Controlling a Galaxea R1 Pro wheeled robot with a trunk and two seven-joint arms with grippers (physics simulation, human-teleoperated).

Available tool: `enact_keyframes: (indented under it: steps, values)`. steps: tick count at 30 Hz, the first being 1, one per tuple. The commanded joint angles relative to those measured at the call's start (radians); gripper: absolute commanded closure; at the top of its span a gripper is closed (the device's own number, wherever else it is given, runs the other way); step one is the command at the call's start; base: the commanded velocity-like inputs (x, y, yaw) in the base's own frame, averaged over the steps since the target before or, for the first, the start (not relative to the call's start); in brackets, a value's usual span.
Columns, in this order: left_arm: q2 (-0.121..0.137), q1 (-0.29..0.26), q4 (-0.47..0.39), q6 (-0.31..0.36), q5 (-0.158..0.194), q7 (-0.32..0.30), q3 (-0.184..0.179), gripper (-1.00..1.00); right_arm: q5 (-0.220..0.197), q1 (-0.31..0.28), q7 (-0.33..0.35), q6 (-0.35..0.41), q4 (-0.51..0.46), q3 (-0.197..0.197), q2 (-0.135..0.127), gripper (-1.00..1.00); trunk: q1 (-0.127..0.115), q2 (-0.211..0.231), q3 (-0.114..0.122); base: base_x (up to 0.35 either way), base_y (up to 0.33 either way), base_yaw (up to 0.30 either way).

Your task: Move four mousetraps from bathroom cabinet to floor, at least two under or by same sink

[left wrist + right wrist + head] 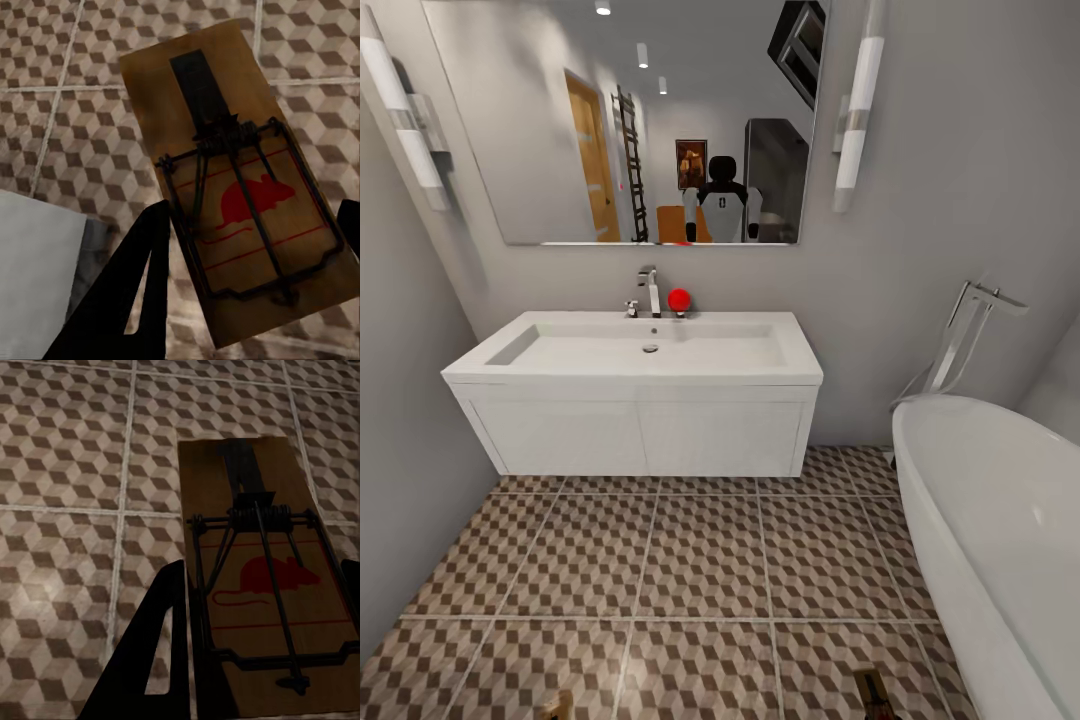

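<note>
Both grippers hold a mousetrap above the floor. Head view first: the sink point(632, 385) hangs on the wall ahead, its tap point(649, 291) at the back rim, the tub point(1000, 520) off to the right, and the cube-patterned floor point(660, 560) spreads below. At the bottom edge two brown tips poke up — the left trap point(557, 705) and the right trap point(873, 692).

Left wrist view: the left gripper point(251, 232) is clamped across the left trap's point(240, 187) board, one dark finger point(142, 285) pressed to each long edge. Its long axis runs away from the gripper, the red mouse print near the fingers, the spring coil beyond.

Right wrist view: the right gripper point(262, 607) pinches the right trap point(262, 577) the same way — fingers point(154, 645) on both long edges, board pointing straight out from the gripper over the tiles.
</note>
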Motion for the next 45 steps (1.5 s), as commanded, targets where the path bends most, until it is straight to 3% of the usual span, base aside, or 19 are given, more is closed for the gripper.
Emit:
enact_keyframes:
  steps: [1, 2, 3, 4, 5, 6, 11, 15, 17, 19, 21, 23, 26, 30, 33, 34, 36, 40, 45]
  values:
    - [0.0, -0.002, -0.005, 0.037, 0.002, 0.004, -0.009, 1.0, 0.008, -0.001, -0.005, 0.016, -0.005, -0.001, 0.0, 1.0, 0.0, 0.0, -0.001, 0.0, 0.0, 0.0]
    - [0.003, -0.002, -0.037, 0.126, 0.002, 0.003, -0.009, 1.0, 0.008, -0.004, -0.005, 0.058, -0.022, -0.001, 0.0, 1.0, 0.0, 0.0, -0.001, 0.0, 0.0, 0.0]
    - [0.015, -0.002, -0.163, 0.319, 0.003, 0.001, -0.008, 1.0, 0.008, -0.016, -0.005, 0.152, -0.07, -0.001, 0.0, 1.0, 0.0, 0.0, -0.001, 0.0, 0.0, 0.0]
    - [0.023, -0.002, -0.241, 0.414, 0.004, -0.001, -0.008, 1.0, 0.007, -0.023, -0.005, 0.194, -0.099, -0.001, 0.001, 1.0, 0.0, 0.0, -0.001, 0.0, 0.0, 0.0]
    - [0.027, -0.002, -0.281, 0.461, 0.004, -0.003, -0.008, 1.0, 0.007, -0.028, -0.005, 0.212, -0.114, -0.001, 0.001, 1.0, 0.0, 0.0, -0.001, 0.0, 0.0, 0.0]
    - [0.035, -0.002, -0.396, 0.594, 0.005, -0.011, -0.007, 1.0, 0.007, -0.045, -0.005, 0.264, -0.157, -0.001, 0.003, 1.0, 0.0, 0.0, -0.001, 0.0, 0.0, 0.0]
    - [0.045, -0.011, -0.706, 0.985, 0.005, -0.037, -0.006, 1.0, 0.007, -0.149, -0.005, 0.444, -0.231, -0.001, 0.05, 1.0, 0.0, 0.0, -0.001, 0.0, 0.0, 0.0]
    - [0.042, -0.053, -0.869, 1.178, 0.005, -0.041, -0.005, 1.0, 0.009, -0.246, -0.008, 0.551, -0.241, -0.001, 0.103, 1.0, 0.0, 0.0, -0.001, 0.0, 0.0, 0.0]
    - [0.035, -0.086, -0.903, 1.231, 0.005, -0.041, -0.005, 1.0, 0.019, -0.288, -0.011, 0.592, -0.243, 0.0, 0.13, 1.0, 0.0, 0.0, -0.001, 0.0, 0.0, 0.0]
    - [0.028, -0.163, -0.885, 1.288, 0.006, -0.04, -0.005, 1.0, 0.062, -0.358, -0.031, 0.669, -0.244, 0.0, 0.166, 1.0, 0.0, 0.0, -0.001, 0.0, 0.0, 0.0]
    - [0.028, -0.211, -0.825, 1.303, 0.006, -0.041, -0.005, 1.0, 0.093, -0.41, -0.046, 0.732, -0.244, -0.001, 0.173, 1.0, 0.0, 0.0, -0.001, 0.0, 0.0, 0.0]
    - [0.032, -0.267, -0.742, 1.311, 0.006, -0.04, -0.004, 1.0, 0.104, -0.439, -0.051, 0.762, -0.244, -0.001, 0.173, 1.0, 0.0, 0.0, -0.001, 0.0, 0.0, 0.0]
    - [0.033, -0.307, -0.693, 1.314, 0.006, -0.041, -0.003, 1.0, 0.114, -0.468, -0.056, 0.786, -0.245, -0.001, 0.173, 1.0, 0.0, 0.0, -0.001, 0.0, 0.0, 0.0]
    - [0.032, -0.318, -0.664, 1.294, 0.028, -0.042, -0.003, 1.0, 0.116, -0.476, -0.056, 0.79, -0.239, -0.002, 0.173, 1.0, 0.0, 0.0, -0.001, 0.0, 0.0, 0.0]
    - [0.034, -0.32, -0.633, 1.183, 0.055, -0.043, -0.005, 1.0, 0.119, -0.477, -0.055, 0.791, -0.24, -0.003, 0.173, 1.0, 0.0, 0.0, -0.001, 0.0, 0.0, 0.0]
    - [0.036, -0.321, -0.621, 1.106, 0.062, -0.046, -0.007, 1.0, 0.12, -0.478, -0.055, 0.791, -0.24, -0.003, 0.173, 1.0, 0.0, 0.0, -0.001, 0.0, 0.0, 0.0]
    - [0.034, -0.321, -0.621, 1.074, 0.065, -0.061, -0.007, 1.0, 0.12, -0.478, -0.056, 0.791, -0.241, -0.003, 0.173, 1.0, 0.0, 0.0, -0.001, 0.0, 0.0, 0.0]
    - [0.012, -0.321, -0.661, 1.088, 0.065, -0.071, -0.008, 1.0, 0.12, -0.478, -0.054, 0.791, -0.247, -0.003, 0.173, 1.0, 0.0, 0.0, -0.001, 0.0, 0.0, 0.0]
    - [0.005, -0.321, -0.68, 1.111, 0.065, -0.072, -0.008, 1.0, 0.119, -0.478, -0.053, 0.791, -0.293, 0.001, 0.173, 1.0, 0.0, 0.0, -0.001, 0.0, 0.0, 0.0]
